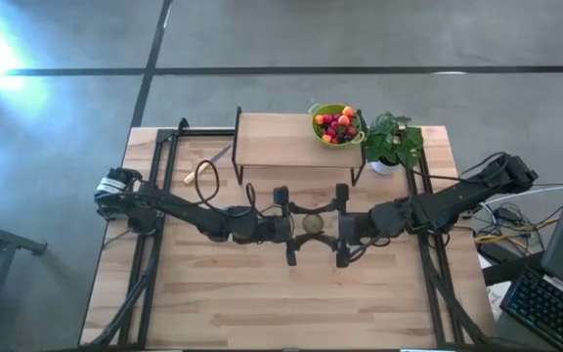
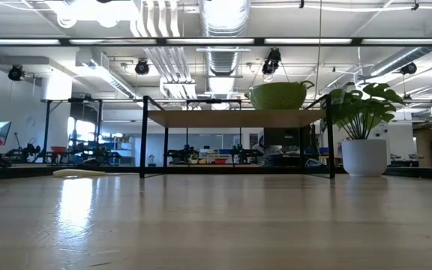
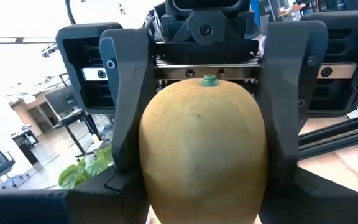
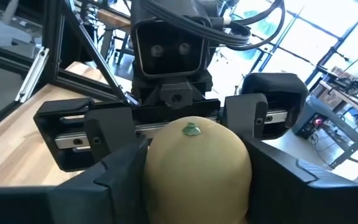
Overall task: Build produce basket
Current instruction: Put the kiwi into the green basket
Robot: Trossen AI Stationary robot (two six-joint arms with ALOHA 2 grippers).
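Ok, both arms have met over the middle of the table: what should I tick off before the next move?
1. Fruit gripped in the left claw: ok, its fingers press against both sides.
2. Right claw lined up on the fruit from the opposite side: ok.
3. Fruit lifted off the table: ok, the low view shows no such fruit resting on the tabletop.
4. Bowl upright on the shelf: ok.
5. Room in the bowl among the berries: cannot tell.
6. Free path to the bowl: cannot tell, the plant stands close beside it.
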